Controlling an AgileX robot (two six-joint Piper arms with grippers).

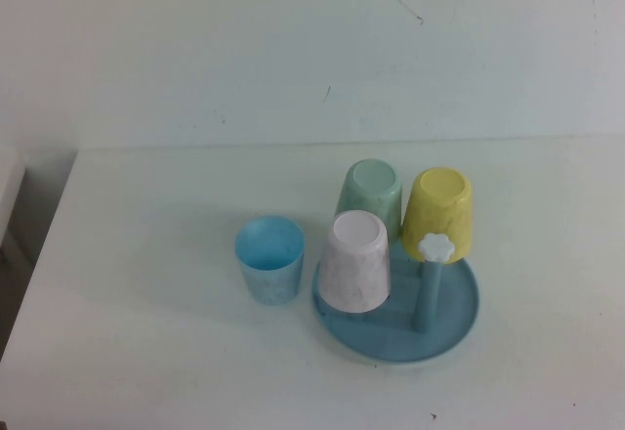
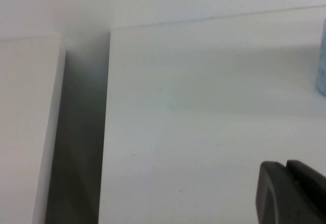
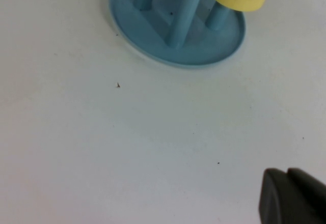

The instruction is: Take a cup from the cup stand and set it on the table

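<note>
Nearest you in the high view is bare white worktop [image 1: 146, 352]; neither arm shows in that frame. The left hand [image 2: 293, 193] appears only as a dark tip in the lower right corner of the left wrist view, over plain worktop, and it is shut on nothing. The right hand [image 3: 293, 196] likewise shows only as a dark tip in the lower right corner of the right wrist view, above bare worktop and well apart from the cup stand, and it is shut on nothing too.

Farther in, at centre right of the high view, you have the cup stand [image 1: 459, 322], its round blue tray flat on the worktop. One peg [image 1: 426, 298] at its front right stands bare, topped by a white flower cap [image 1: 436, 246].

The cup [image 1: 270, 259] stands upright, mouth up, on the worktop just beside the stand's left rim, off the tray. A sliver of it also shows at the right edge of the left wrist view.

On the stand, a white-pink cup [image 1: 357, 261] sits upside down at front left. Behind it, a yellow cup [image 1: 438, 213] is inverted at the right and a pale green cup [image 1: 371, 193] at the back left.

Beyond the worktop's far edge is a pale wall [image 1: 293, 49].
</note>
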